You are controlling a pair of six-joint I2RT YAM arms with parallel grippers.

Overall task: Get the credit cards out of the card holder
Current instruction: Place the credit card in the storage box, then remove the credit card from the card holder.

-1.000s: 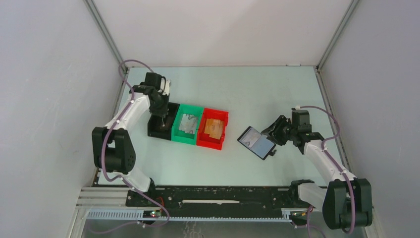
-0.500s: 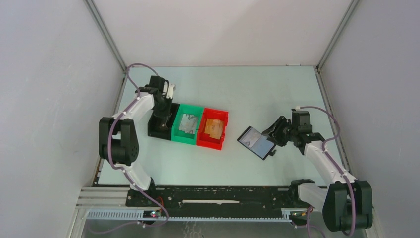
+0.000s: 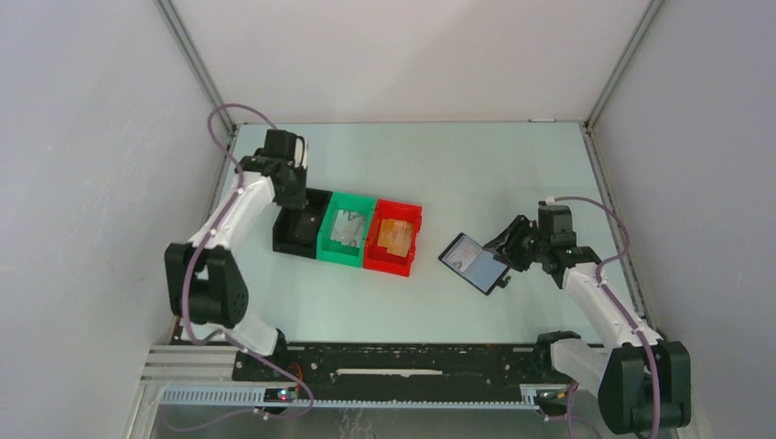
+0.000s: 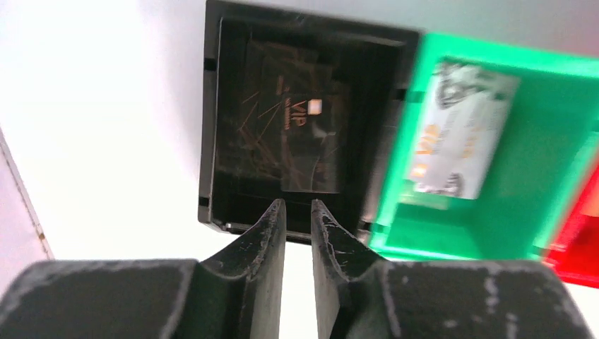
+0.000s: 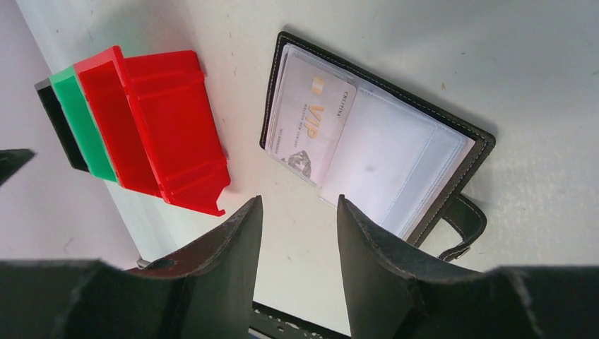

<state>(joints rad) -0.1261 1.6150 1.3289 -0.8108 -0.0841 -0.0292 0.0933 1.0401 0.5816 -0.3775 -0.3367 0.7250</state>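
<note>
Right of centre on the pale table [image 3: 476, 165], overhead view: small black folding card holder [image 3: 474, 263], lying open. The right wrist view shows one pale grey shiny credit card [image 5: 311, 120], marked VIP, tucked in the clear sleeve on the holder's left half. The right half looks empty. A strap tab sticks out at lower right.

Right gripper [image 5: 298, 205] hangs over the holder's near edge, jaws apart, nothing between them. The card sits just up-frame of the jaw tips, not touching.

Step in hand, as I read it: pull the card left in the sleeve. Best done by pinching only the card's exposed edge and sliding it along the sleeve's opening. The holder looks light and the sleeve slick, so it may drag or lift with the card.

Upper left of the overhead: left gripper [image 4: 297, 208] over a black plastic bin [image 4: 208, 141], jaws a narrow gap apart, empty. A dark VIP card [image 4: 297, 134] lies in that bin. The green bin [image 4: 395, 183] beside it holds a silvery card [image 4: 459, 134]; a red bin [image 5: 169, 120] comes next.
</note>
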